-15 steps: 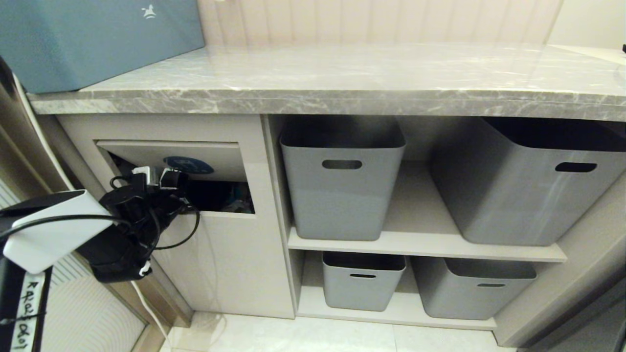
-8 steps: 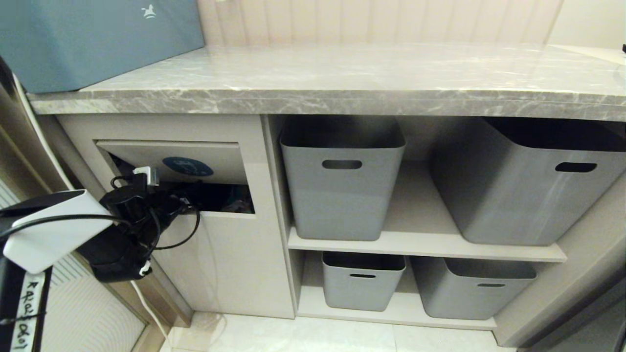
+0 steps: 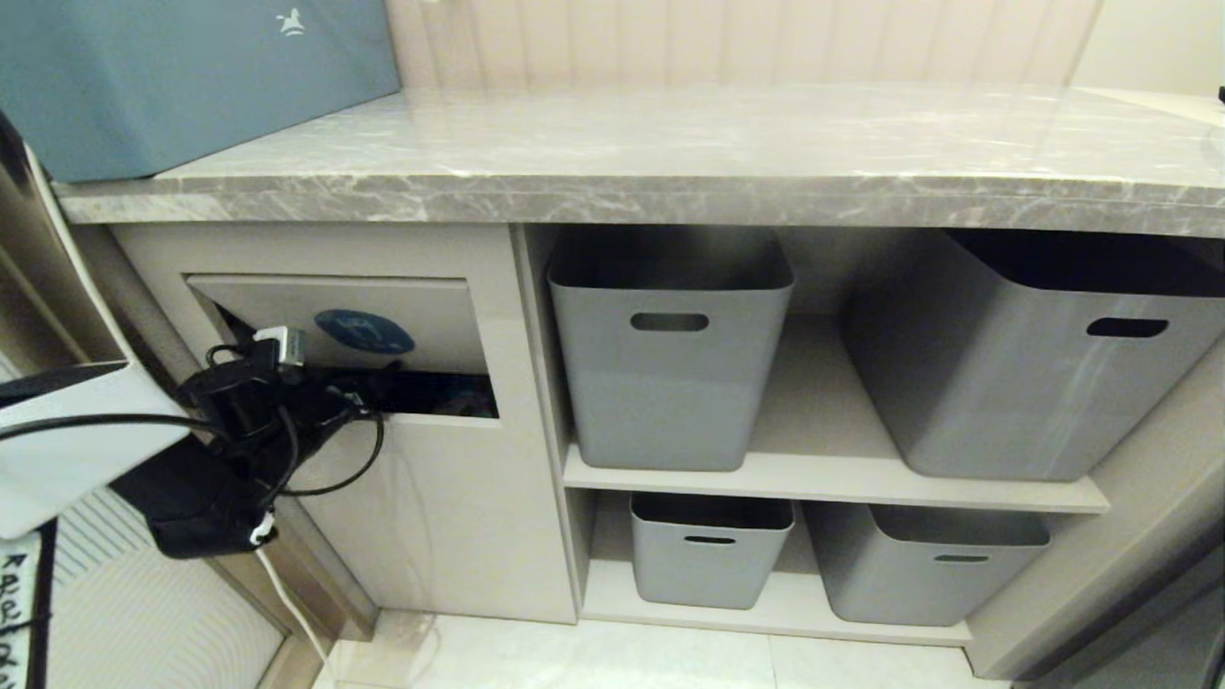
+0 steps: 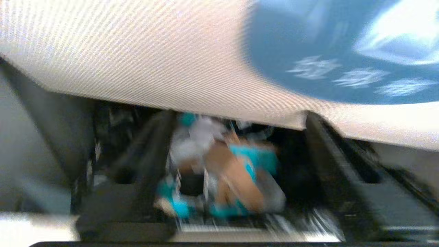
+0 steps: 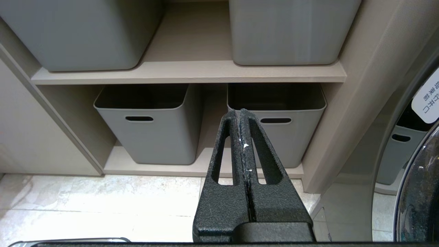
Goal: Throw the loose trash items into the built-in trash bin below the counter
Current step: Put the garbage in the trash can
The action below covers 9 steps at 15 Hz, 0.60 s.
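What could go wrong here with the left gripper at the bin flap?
1. The left gripper is open inside the built-in trash bin opening, with the flap resting across its fingers; pulling out may let the flap snag or snap shut.
2. A loose black cable hangs at the opening's lower edge and could catch.

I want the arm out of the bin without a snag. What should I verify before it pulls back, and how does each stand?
1. Left gripper open, nothing between fingers: ok.
2. Trash lying inside the built-in trash bin: ok.
3. Flap tilted inward above the gripper: ok.
4. Arm cable free of the opening's edge: cannot tell.
5. Counter shows no loose scraps: ok.
6. Right gripper shut, parked by the grey tubs: ok.
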{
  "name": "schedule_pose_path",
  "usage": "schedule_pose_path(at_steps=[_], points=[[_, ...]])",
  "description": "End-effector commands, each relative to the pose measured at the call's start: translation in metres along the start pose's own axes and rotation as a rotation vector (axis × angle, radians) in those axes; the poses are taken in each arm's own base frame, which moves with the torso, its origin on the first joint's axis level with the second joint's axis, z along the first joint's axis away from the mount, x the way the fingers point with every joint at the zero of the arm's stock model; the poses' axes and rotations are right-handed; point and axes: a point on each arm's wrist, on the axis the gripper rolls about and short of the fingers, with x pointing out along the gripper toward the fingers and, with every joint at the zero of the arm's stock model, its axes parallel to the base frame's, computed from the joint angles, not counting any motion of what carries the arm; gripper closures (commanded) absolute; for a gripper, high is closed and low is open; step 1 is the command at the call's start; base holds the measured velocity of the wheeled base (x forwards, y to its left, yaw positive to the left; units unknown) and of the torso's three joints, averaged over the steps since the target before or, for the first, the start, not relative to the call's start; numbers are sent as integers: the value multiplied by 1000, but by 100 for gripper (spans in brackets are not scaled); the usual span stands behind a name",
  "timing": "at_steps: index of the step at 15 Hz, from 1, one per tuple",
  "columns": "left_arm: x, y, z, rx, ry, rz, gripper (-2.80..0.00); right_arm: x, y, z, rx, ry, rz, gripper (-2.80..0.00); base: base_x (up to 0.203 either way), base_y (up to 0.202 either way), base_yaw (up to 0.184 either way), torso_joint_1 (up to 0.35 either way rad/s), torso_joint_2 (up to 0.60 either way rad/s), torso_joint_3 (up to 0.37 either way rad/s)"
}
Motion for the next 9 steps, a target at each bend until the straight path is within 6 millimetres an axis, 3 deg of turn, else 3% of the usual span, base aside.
schedule_pose_path(at_steps=[1, 6, 9], points=[[-20, -11, 25, 5, -26, -10, 0, 0, 0, 0, 0, 2, -1, 0, 0, 0, 0, 0, 0, 0], [-70, -31, 65, 8, -62, -14, 0, 0, 0, 0, 0, 2, -1, 0, 0, 0, 0, 0, 0, 0], [-122, -50, 93, 22, -101, -24, 0, 0, 0, 0, 0, 2, -1, 0, 0, 0, 0, 0, 0, 0]])
